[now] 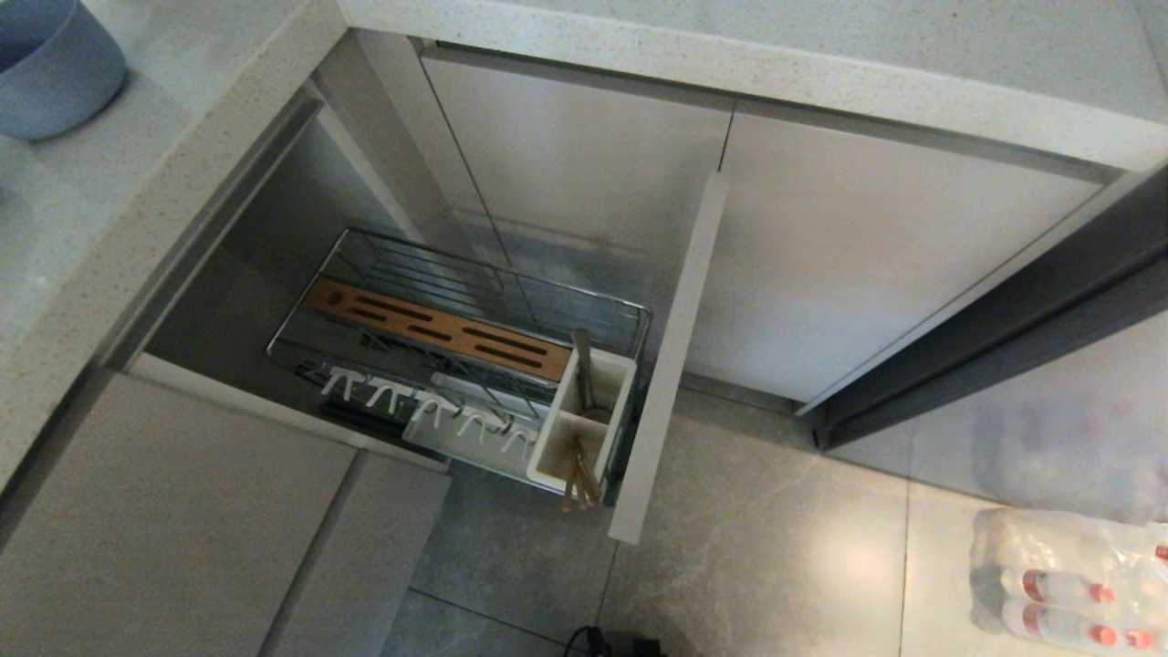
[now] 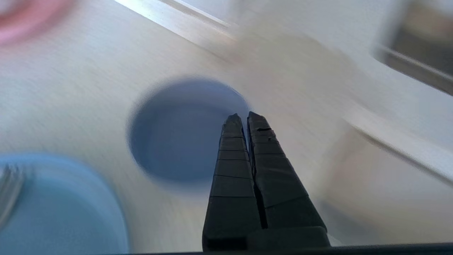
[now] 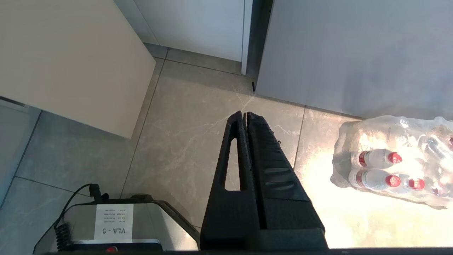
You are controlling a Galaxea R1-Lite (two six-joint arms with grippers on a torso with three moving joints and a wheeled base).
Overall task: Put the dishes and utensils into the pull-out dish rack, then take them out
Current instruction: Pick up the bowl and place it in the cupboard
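1. Pale speckled kitchen countertop runs over beige lower cabinets, with grey floor tiles below; the pull-out dish rack stands drawn out under it, its beige front panel towards the floor.
2. On the counter sit the blue-grey bowl and, nearer the wrist camera, the light-blue plate with what looks like the fork lying on it. Both dishes look matte, rigid and breakable, probably light; the rim is the likely place to pinch each.
3. Wooden chopsticks stand in the white utensil caddy; they are thin, stiff and light, best taken near the top ends. A grey upright item in the caddy's other cell is unclear.
4. Left gripper hangs over the counter beside the bowl, fingers pressed together, empty.
5. Right gripper is parked above the floor, fingers together, holding nothing.
6. Readable writing: an upside-down label "VLA - 8" on the robot's base. A shrink-wrapped pack of red-capped bottles lies on the floor; its labels cannot be read.
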